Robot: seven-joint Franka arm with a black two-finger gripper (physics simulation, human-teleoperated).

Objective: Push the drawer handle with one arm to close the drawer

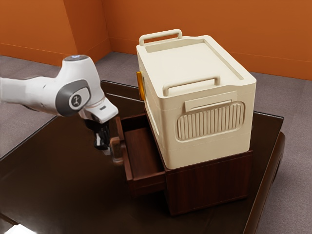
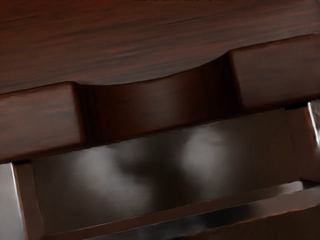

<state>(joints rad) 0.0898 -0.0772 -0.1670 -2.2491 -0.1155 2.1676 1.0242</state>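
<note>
**Gripper [image 1: 104, 149] right by the handle [image 1: 115, 152], drawer [image 1: 125, 158] wide open: all set for a push!**

And here, from the exterior view's left: white arm [image 1: 39, 94] stretched over the dark table [image 1: 63, 180], gripper pointing downward. Wide or narrow? Impossible to tell from here. Next along, to the right, the handle, close beside the gripper, on the drawer's outer face; contact or a sliver of daylight, too hard to call. Steady now! Best to meet the handle from its left side, low enough for firm bearing, without riding up over the top. Aim near the middle between near and far ends, for fear of a skewed drawer and a jam. Then straight on to the right, slow and level, along the drawer's own line of travel. No grabbing needed, just an even shove.

On to the drawer itself: jutting well out to the left, inside bare to view, scooped front edge [image 2: 157, 107] plain in the wrist view. A good long stroke called for, with an eye on any slip off the handle. Farther right, the reddish-brown cabinet [image 1: 209, 185], and on top the big cream case [image 1: 204, 136], amber piece [image 1: 141, 86] on its left side, toward the far end. Care with the wrist up there: keep clear of that case, and ease off near the end, ready for the front's stop against the cabinet.
</note>
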